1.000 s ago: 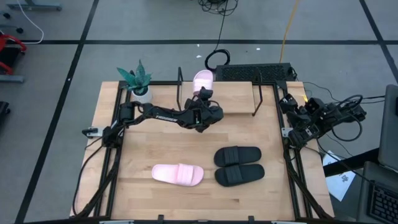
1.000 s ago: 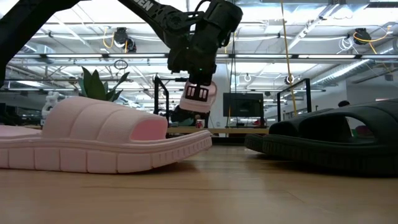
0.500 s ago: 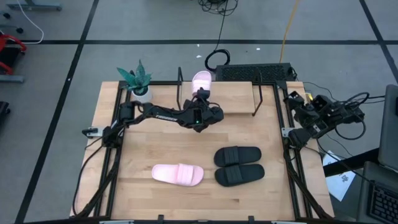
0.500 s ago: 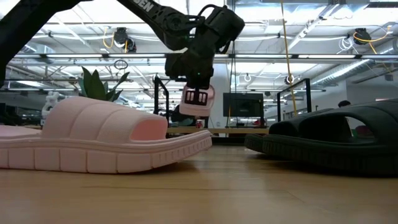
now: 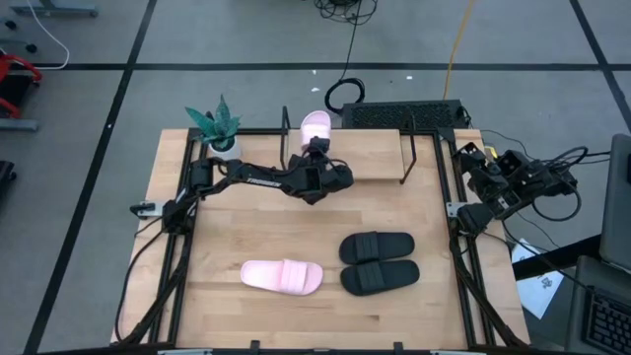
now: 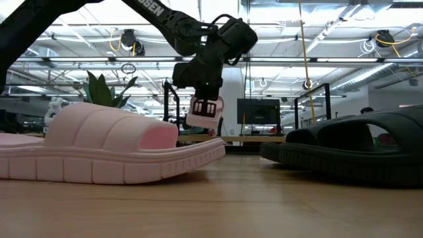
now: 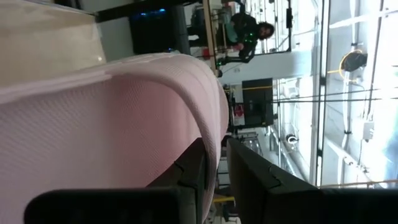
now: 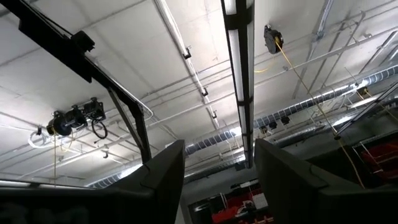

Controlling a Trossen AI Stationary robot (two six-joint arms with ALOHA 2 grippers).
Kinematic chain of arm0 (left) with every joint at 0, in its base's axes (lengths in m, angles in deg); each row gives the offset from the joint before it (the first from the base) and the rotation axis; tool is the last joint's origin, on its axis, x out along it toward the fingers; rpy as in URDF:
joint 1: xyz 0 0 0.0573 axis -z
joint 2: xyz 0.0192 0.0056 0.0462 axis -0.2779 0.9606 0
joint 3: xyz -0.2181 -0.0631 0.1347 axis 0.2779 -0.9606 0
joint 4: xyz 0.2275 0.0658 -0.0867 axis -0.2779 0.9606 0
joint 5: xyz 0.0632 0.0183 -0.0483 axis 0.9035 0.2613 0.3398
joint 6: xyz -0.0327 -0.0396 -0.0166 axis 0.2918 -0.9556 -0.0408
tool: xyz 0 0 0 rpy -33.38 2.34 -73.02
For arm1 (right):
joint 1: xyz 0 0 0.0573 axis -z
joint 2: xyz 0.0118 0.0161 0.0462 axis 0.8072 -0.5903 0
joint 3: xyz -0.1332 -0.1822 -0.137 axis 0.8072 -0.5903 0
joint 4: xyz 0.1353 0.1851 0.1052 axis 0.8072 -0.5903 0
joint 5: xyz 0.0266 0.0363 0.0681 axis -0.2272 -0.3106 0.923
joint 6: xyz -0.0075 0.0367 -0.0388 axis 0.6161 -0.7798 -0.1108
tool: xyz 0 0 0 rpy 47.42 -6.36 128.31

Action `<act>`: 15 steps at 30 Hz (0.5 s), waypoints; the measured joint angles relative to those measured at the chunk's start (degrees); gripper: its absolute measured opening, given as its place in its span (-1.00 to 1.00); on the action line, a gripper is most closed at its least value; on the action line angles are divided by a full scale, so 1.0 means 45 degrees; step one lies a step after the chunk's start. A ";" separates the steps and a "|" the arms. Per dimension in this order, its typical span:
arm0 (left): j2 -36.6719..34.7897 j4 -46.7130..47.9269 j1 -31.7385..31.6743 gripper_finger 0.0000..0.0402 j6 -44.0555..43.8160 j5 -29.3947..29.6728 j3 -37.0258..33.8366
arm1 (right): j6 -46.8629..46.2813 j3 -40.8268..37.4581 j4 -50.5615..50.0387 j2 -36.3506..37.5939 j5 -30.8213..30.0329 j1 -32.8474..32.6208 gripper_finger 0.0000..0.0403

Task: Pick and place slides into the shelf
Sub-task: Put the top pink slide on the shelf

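From above, my left gripper (image 5: 316, 150) pinches a pink slide (image 5: 315, 125) lengthwise, just ahead over the shelf (image 5: 394, 158); my right gripper (image 5: 473, 163) waits farther off, jaws apart, empty. Low view: the slide hangs below my fingers. Wrist view: its edge sits between my fingers (image 7: 186, 171).

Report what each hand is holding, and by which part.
The left hand grips a pink slide by the thin edge of its strap, lifted at the shelf. The right hand is open, holding nothing.

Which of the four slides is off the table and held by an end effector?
The pink slide at the shelf, clamped in the left end effector. The other pink slide and the black pair lie on the table.
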 joint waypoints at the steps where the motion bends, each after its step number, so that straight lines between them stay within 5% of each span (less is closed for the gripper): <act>1: 0.0000 0.0255 0.0000 -0.69 -0.0289 -0.0013 0.0000 | 0.0004 -0.0005 -0.0001 0.0023 0.0000 0.0000 -0.08; 15: 0.0005 0.0758 -0.0010 -0.32 -0.0476 -0.0098 0.0000 | 0.0009 -0.0005 -0.0005 0.0062 -0.0053 0.0000 -0.08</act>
